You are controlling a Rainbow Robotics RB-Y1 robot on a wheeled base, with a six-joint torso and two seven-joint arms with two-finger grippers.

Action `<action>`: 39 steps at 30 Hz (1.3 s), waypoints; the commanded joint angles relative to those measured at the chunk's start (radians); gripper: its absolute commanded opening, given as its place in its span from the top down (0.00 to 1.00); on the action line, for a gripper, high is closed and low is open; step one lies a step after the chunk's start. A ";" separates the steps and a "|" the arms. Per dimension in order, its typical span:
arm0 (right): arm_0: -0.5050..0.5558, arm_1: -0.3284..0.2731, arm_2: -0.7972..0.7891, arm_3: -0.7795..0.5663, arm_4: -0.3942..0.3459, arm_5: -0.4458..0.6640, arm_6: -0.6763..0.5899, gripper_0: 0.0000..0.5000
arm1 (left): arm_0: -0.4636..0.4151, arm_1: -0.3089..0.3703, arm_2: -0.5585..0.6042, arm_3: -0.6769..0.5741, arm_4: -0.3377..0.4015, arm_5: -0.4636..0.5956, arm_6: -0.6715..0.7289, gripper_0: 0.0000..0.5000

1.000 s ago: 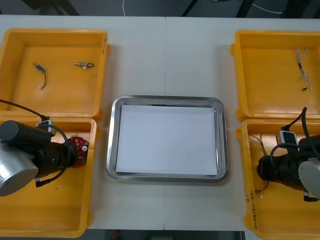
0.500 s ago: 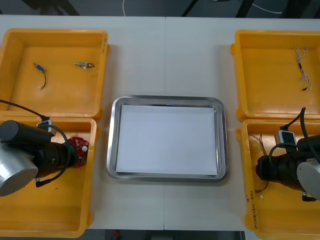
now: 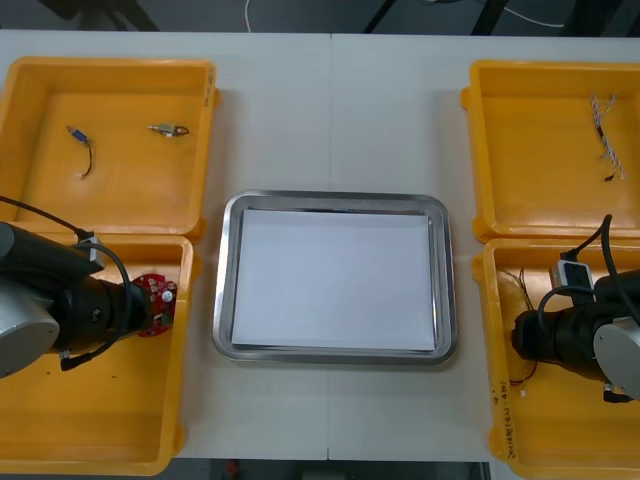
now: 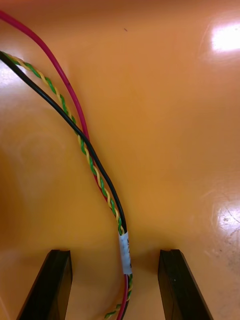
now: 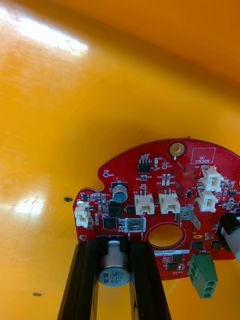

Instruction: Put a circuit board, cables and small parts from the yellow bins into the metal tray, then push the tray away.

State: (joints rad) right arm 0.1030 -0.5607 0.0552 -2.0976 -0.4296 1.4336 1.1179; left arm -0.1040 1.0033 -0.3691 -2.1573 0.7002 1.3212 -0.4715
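Left wrist view: the left gripper (image 5: 115, 250) is clamping onto the silver capacitor of the round red circuit board (image 5: 165, 200) (it's inside the near left yellow bin (image 3: 100, 420)). Right gripper (image 4: 115, 287) is hanging wide open in the near right yellow bin (image 3: 560, 440), fingers straddling the cables (image 4: 95, 165).

A: board?
B: round red circuit board (image 5: 160, 210) in near-left yellow bin (image 3: 100, 430); left gripper (image 5: 114, 247) pinching its silver capacitor
A: tray, cables?
B: shiny metal tray (image 3: 335, 354) centre, white inside; red, black and green-yellow cables (image 4: 85, 145) in near-right yellow bin (image 3: 540, 430)
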 commanded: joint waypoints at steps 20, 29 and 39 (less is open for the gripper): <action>0.026 -0.028 0.008 -0.007 -0.028 0.021 -0.032 0.00 | 0.270 0.136 0.352 -0.113 0.163 0.009 -0.084 1.00; 0.006 -0.034 0.008 -0.007 -0.028 0.018 -0.038 0.00 | 0.376 0.138 0.438 -0.111 0.183 -0.028 -0.230 1.00; -0.016 -0.039 0.003 -0.007 -0.029 0.014 -0.039 0.00 | 0.451 0.143 0.447 -0.087 0.176 -0.099 -0.358 1.00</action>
State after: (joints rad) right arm 0.1002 -0.5691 0.0553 -2.0920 -0.4517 1.4497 1.1128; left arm 0.3021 1.1008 0.0516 -2.2388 0.8741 1.2496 -0.7842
